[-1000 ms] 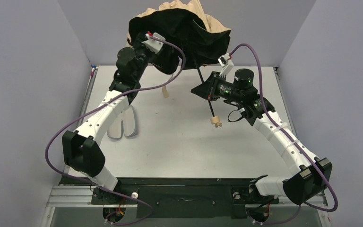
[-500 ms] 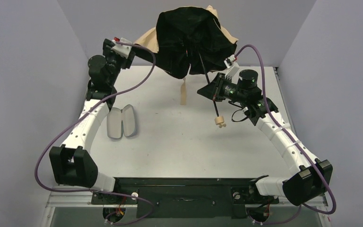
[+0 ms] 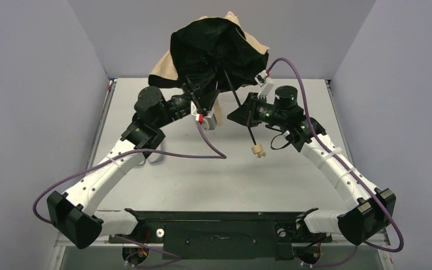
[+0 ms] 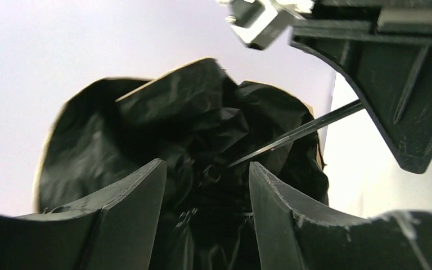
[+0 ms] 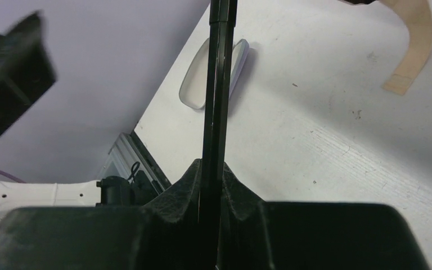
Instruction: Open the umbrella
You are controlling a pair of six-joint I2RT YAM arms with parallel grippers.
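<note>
The umbrella hangs in the air at the back, half spread, its black inner side point(image 3: 214, 48) facing me and tan fabric point(image 3: 163, 67) showing at the edges. Its thin shaft point(image 3: 242, 109) slants down to the small tan knob handle point(image 3: 256, 149). My right gripper point(image 3: 247, 115) is shut on the shaft point(image 5: 216, 84), with the jaws point(image 5: 214, 169) pinched round it. My left gripper point(image 3: 198, 89) is open and points about level into the black canopy point(image 4: 163, 129). Its fingers point(image 4: 129, 214) stand apart with crumpled fabric and ribs between them, gripping nothing. The shaft point(image 4: 304, 128) passes to their right.
The lavender case point(image 5: 194, 90) lies on the table at the left, behind the shaft in the right wrist view. A tan closing strap point(image 5: 413, 34) dangles from the canopy. Grey walls enclose the table on three sides. The left arm's purple cable point(image 3: 211, 147) loops over the table.
My left arm has swung in from the left wall to under the canopy, its open gripper now pointing about level at the fabric. The canopy has shifted slightly left. The right gripper still holds the shaft.
</note>
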